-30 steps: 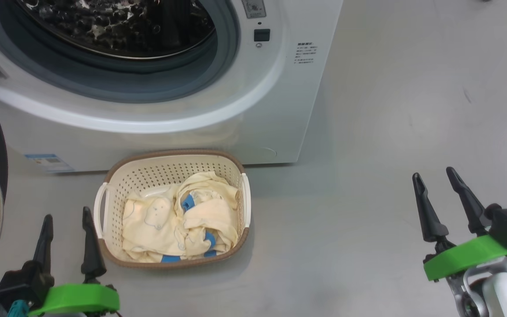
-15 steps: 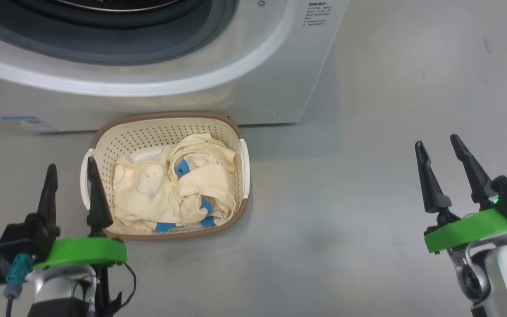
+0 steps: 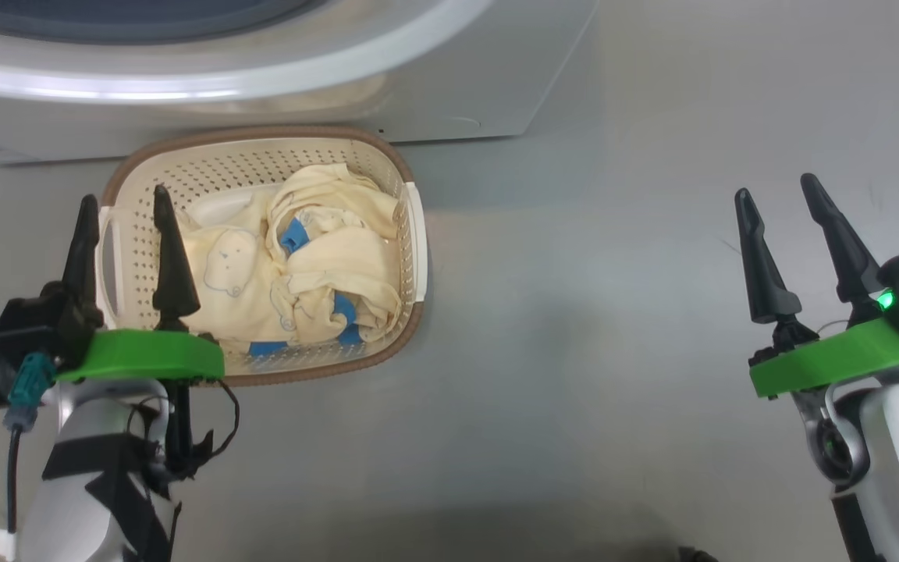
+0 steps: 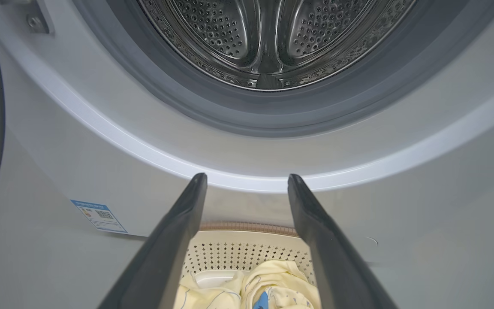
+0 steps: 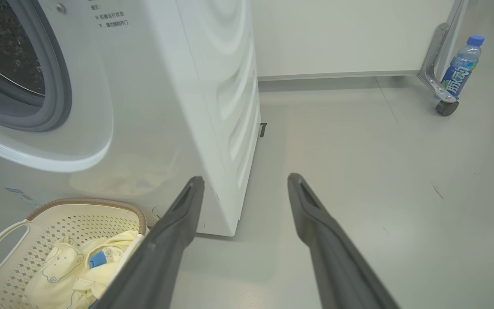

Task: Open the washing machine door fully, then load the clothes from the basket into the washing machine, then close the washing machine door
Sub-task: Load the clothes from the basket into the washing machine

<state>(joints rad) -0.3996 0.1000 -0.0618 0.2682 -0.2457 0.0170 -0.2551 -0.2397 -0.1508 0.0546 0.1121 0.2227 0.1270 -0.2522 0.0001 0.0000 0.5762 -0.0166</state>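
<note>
Left claw (image 3: 124,195): fingers spread wide, empty, by the left handle of the cream perforated plastic basket (image 3: 262,134).
Clothes: pale yellow soft garments with blue trim (image 3: 301,265), heaped inside.
Behind: white front-loading washing machine (image 3: 457,94).
Right claw (image 3: 776,186): equally wide, empty, well apart.
Risk: a shallow pinch may snag the basket wall or drop trailing cloth.
</note>
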